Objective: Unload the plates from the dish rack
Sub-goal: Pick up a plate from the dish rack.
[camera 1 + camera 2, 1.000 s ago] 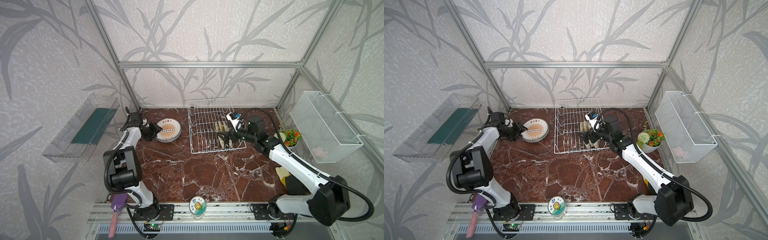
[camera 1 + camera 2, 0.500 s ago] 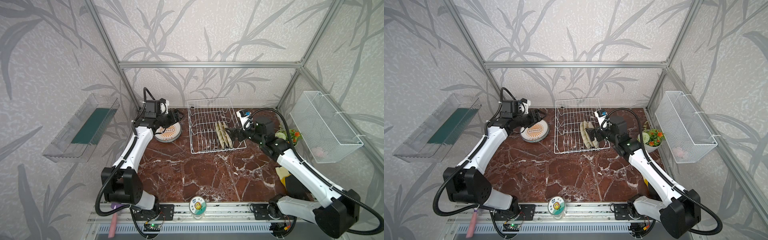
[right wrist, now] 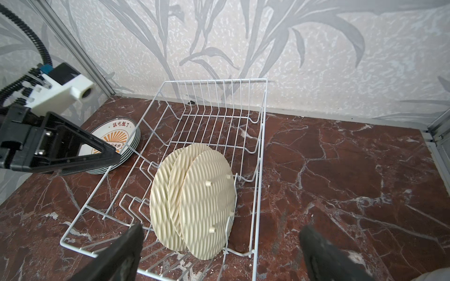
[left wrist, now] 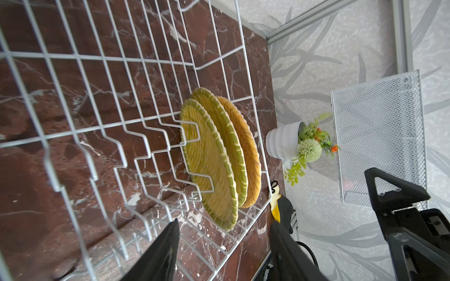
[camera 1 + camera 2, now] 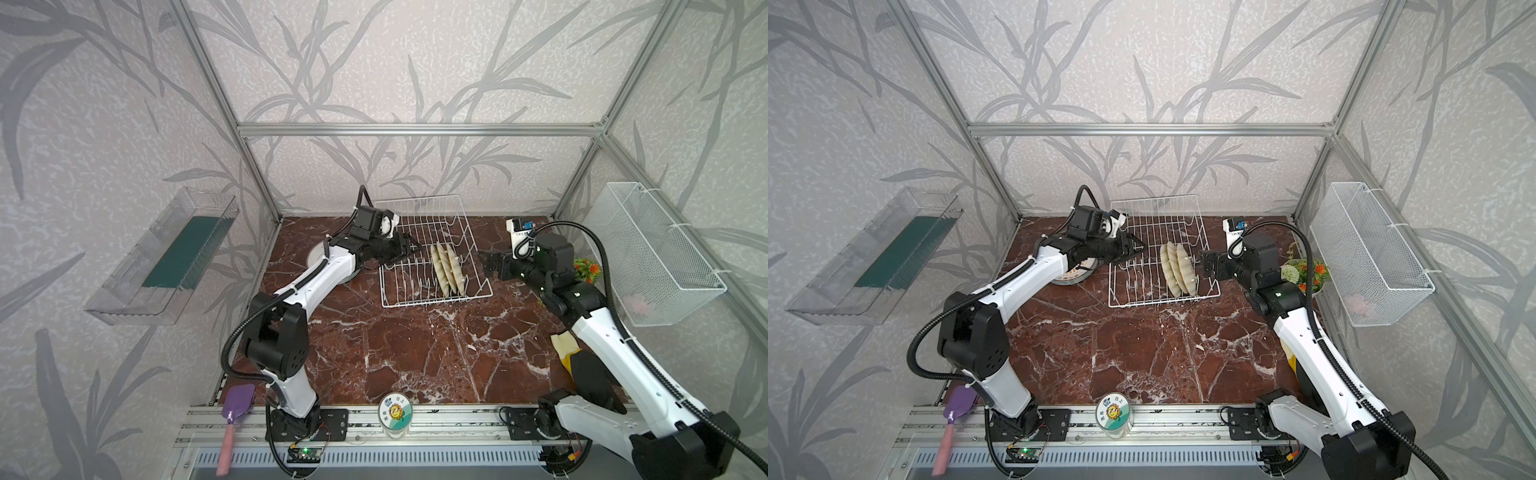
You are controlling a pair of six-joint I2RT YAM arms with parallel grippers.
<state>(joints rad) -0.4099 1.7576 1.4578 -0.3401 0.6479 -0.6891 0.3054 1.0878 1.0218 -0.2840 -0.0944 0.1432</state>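
Standing on edge at the right end of the white wire dish rack, three tan woven round plates sit between your left gripper and right gripper, both open and empty; white round sunburst ceramic plates lie stacked left of the rack.

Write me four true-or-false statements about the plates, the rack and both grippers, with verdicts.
1. Three woven plates stand on edge in the dish rack. True.
2. The sunburst plates sit in the rack. False: they lie stacked on the table beside it.
3. The right gripper is shut on a woven plate. False: its jaws are open, holding nothing.
4. The left gripper is open and empty. True.
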